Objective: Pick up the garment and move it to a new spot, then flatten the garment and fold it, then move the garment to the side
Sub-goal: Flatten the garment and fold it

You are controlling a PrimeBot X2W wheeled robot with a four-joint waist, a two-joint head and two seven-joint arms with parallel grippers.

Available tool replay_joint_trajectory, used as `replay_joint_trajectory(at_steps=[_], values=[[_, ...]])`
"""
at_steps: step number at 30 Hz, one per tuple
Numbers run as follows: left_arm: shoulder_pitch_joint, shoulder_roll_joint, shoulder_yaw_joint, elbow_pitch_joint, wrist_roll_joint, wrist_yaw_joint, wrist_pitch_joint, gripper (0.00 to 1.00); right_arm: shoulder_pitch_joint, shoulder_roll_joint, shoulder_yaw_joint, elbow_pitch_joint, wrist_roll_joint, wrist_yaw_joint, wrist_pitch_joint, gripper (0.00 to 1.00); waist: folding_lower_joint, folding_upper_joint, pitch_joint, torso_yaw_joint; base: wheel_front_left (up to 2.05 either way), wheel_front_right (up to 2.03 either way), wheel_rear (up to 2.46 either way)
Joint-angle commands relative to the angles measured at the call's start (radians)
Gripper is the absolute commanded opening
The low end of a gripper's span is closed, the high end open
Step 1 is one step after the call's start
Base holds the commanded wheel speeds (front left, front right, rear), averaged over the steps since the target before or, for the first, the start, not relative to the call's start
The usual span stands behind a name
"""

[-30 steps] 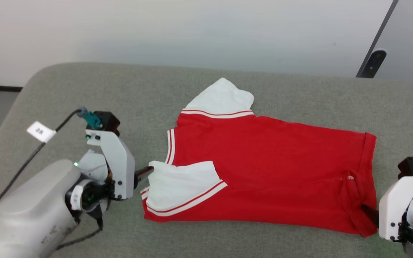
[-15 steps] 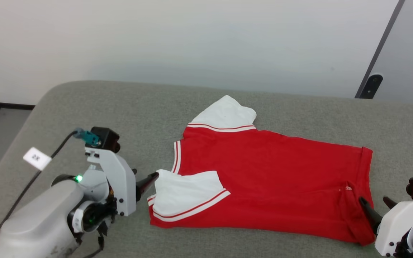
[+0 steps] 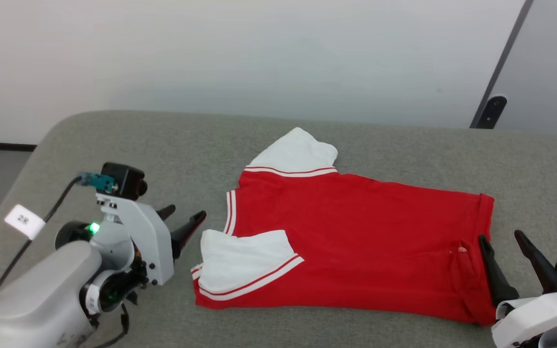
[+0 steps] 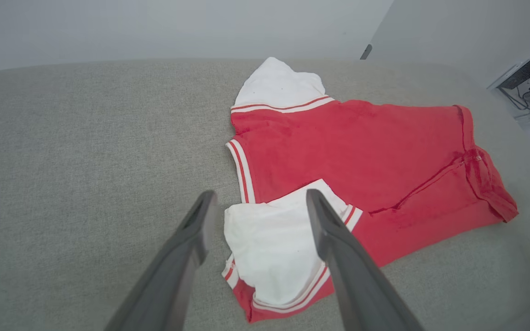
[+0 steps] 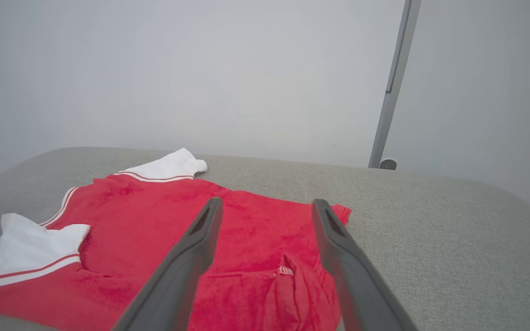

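Grey fabric surface (image 3: 114, 145), garment (image 3: 356, 227) lying folded, left gripper (image 3: 185, 212) wide, empty, by sleeve (image 3: 244, 256), right gripper (image 3: 501, 237) wide, empty, near hem (image 3: 485, 217)

One red shirt (image 3: 356, 232) with two white sleeves (image 3: 294, 152) lies on one grey cushioned surface (image 3: 162, 140). There are one left gripper (image 3: 186, 211) and one right gripper (image 3: 500, 235), four dark fingers (image 3: 189, 227) altogether, and one white tag (image 3: 23, 221).

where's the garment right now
In the head view the garment lies mid-surface on the grey cushion, between the left gripper and the right gripper, both open.
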Motion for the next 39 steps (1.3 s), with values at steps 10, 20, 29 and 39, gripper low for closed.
replay_joint_trajectory(at_steps=[10, 20, 29, 39], values=[[-0.123, -0.003, 0.004, 0.02, 0.08, -0.001, -0.001, 1.0, -0.018, 0.056, -0.01, -0.037, -0.042, -0.001, -0.155, 1.0, 0.0, 0.0, 0.113, -0.072, 0.0, 0.0, 0.0], [-0.392, 0.021, 0.001, 0.127, 0.121, -0.057, 0.207, 1.0, -0.103, 0.104, 0.035, -0.052, -0.051, -0.001, -0.188, 1.0, 0.0, 0.0, 0.298, -0.201, 0.0, 0.0, 0.0], [-0.592, 0.03, -0.012, 0.224, 0.163, -0.104, 0.355, 1.0, -0.166, 0.148, 0.079, -0.035, -0.043, -0.001, -0.213, 1.0, 0.0, 0.0, 0.429, -0.315, 0.0, 0.0, 0.0], [-0.721, 0.031, -0.042, 0.302, 0.217, -0.139, 0.44, 1.0, -0.205, 0.197, 0.108, -0.027, -0.012, -0.001, -0.22, 1.0, 0.0, 0.0, 0.53, -0.436, 0.0, 0.0, 0.0]])
